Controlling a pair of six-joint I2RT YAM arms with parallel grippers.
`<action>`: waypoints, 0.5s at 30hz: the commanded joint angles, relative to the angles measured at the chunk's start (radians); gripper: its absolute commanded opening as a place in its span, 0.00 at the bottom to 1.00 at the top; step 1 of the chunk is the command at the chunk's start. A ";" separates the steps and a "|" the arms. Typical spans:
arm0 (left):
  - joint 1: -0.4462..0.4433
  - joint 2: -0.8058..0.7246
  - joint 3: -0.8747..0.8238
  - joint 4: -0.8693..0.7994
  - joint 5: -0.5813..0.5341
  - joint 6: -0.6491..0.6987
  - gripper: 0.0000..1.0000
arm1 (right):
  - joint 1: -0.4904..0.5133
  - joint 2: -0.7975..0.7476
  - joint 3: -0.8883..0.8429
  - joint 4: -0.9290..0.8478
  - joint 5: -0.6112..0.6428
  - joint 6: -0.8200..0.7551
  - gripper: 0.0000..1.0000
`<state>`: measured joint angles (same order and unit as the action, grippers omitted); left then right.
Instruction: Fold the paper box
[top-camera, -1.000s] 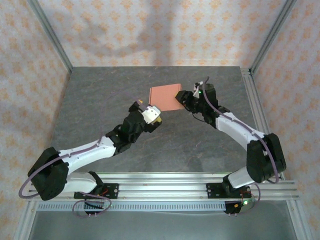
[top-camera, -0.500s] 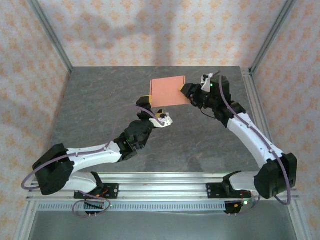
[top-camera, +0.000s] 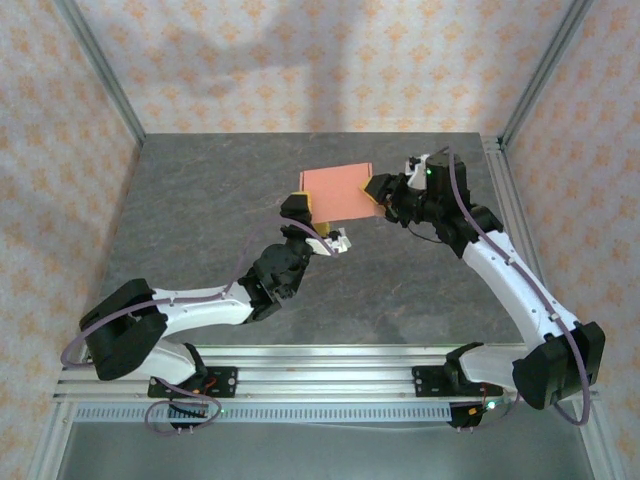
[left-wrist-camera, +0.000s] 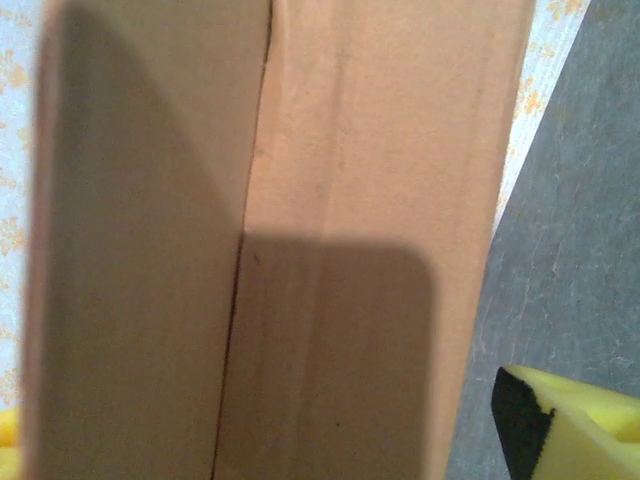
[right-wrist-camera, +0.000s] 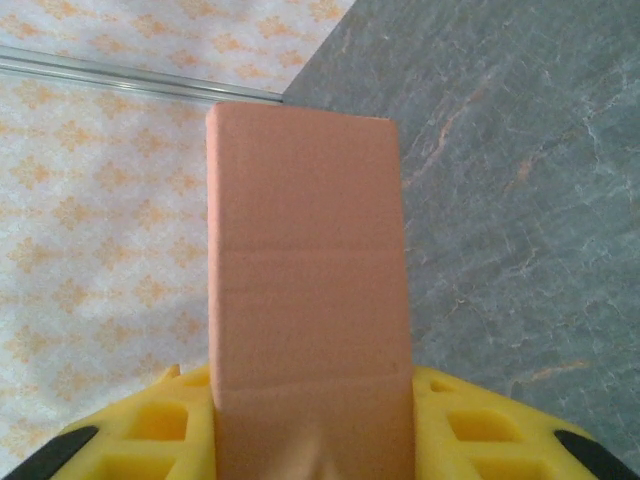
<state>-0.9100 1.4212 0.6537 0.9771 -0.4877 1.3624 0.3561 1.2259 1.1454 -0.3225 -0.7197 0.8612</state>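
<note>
Box (top-camera: 338, 192): salmon-orange thin card, folded into a shallow rect. box. Faint creases cross its face in the right wrist view (right-wrist-camera: 305, 300); a lengthwise seam w/ a dark slit shows in the left wrist view (left-wrist-camera: 330, 200). Sits rear-centre, apparently lifted off the table (top-camera: 200, 230), right edge pinched in the R gripper (top-camera: 378, 190), lower-left corner just beside the L gripper (top-camera: 315, 225).
</note>
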 joint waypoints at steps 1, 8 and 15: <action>-0.007 -0.006 0.028 0.014 -0.017 -0.011 0.82 | -0.007 -0.009 0.020 -0.006 -0.024 0.016 0.36; -0.007 -0.027 0.037 -0.078 -0.018 -0.064 0.63 | -0.006 0.008 0.026 -0.005 -0.026 -0.002 0.35; -0.004 -0.024 0.058 -0.143 -0.009 -0.101 0.47 | -0.011 0.021 0.028 -0.012 -0.021 -0.016 0.35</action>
<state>-0.9100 1.4200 0.6792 0.8696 -0.4900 1.3052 0.3523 1.2407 1.1454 -0.3386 -0.7261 0.8597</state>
